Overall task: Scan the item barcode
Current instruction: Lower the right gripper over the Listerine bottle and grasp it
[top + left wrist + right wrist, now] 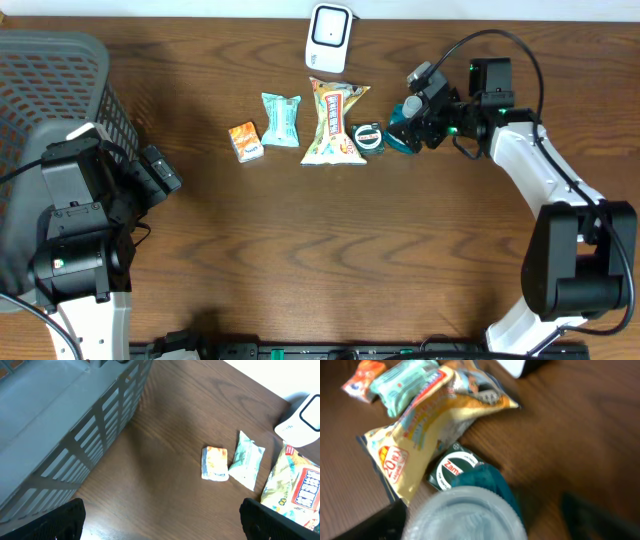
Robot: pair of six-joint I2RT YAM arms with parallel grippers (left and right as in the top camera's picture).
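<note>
Several items lie in a row: an orange packet (pixel 245 141), a pale teal packet (pixel 281 119), a yellow snack bag (pixel 335 122), a square green box (pixel 369 137) and a teal container (pixel 403 130) with a whitish ribbed lid (pixel 465 515). Behind them stands the white barcode scanner (pixel 329 37). My right gripper (pixel 408 115) is down over the teal container, open, one finger on each side of the lid; the right finger stands clear of it. My left gripper (pixel 160 172) hangs open over bare table at the left, holding nothing. No barcode shows.
A grey slatted basket (pixel 50 90) fills the far left, close beside the left arm. The green box lies right against the teal container. Bare wood spreads across the table's front half.
</note>
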